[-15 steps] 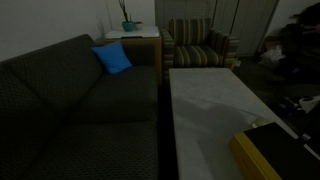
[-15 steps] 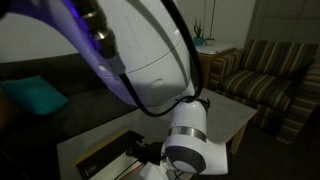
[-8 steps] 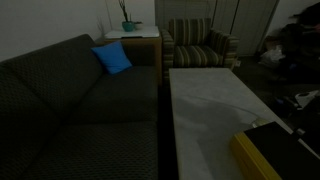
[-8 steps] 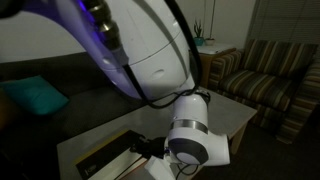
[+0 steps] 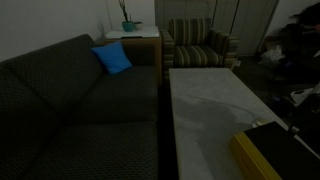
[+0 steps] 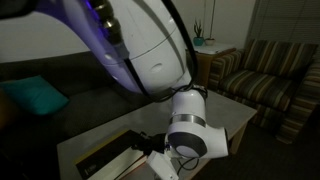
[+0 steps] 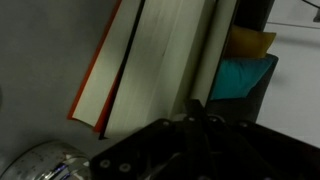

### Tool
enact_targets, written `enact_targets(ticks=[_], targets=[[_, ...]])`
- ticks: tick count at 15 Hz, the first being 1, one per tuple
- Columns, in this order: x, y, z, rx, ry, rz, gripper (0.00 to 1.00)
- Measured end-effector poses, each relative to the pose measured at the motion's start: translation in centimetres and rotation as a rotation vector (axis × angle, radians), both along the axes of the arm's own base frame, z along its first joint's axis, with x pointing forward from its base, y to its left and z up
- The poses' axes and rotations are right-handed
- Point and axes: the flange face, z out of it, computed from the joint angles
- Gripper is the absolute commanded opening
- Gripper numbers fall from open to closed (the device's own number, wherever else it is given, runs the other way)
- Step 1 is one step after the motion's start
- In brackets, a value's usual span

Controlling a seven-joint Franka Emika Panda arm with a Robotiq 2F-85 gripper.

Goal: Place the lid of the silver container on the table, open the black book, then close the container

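white arm (image 6: 150, 50) blocks table (image 6: 240, 116); blue cushion (image 5: 112, 58) on sofa (image 5: 60, 100)

Nothing readable in any of the views tbh, it's all pretty dark. The black book (image 7: 160, 70) only shows plain page edges in the wrist view. The silver container (image 7: 40, 165) down in the corner has some faint marks on it, but they're way too blurry to make out
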Motion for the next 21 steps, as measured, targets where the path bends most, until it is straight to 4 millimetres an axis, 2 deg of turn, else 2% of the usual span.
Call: enact_targets(ticks=[7,15,21], targets=[[1.1,0.2,-0.3,-0.096,0.018,-0.053,0.00],[1.5,1.2,-0.4,-0.114,0.033,-0.050,0.00],[2.7,2.1,-0.6,-0.239,0.108,-0.117,0.00]])
